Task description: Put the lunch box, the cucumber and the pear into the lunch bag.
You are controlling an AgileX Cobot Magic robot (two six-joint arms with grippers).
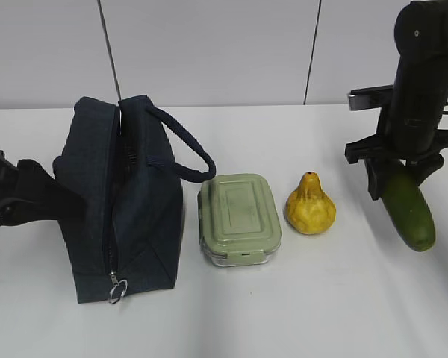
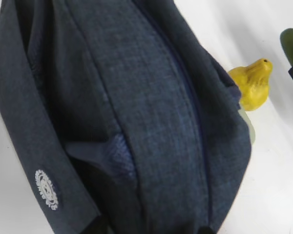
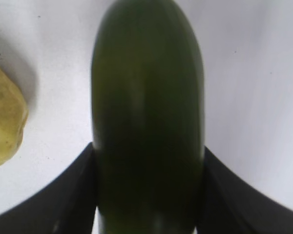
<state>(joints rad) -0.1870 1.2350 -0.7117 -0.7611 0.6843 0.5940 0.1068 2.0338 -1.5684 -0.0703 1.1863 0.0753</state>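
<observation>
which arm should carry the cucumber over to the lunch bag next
Right. Its gripper already clamps the cucumber, while the left arm is occupied at the lunch bag on the far side.

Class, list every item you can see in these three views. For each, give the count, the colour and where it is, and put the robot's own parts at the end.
lunch bag: one, dark navy, left part of the table, zipper ring toward the camera.
lunch box: one, sage-green lid and base, right of the bag.
pear: one, yellow, right of the lunch box, standing apart from it.
cucumber: one, dark green, far right, between the right gripper's fingers.
table: one, white, under everything.
left gripper: one, black, at the bag's left side; whether it grips the fabric is unclear.
right gripper: one, black, closed on the cucumber.
</observation>
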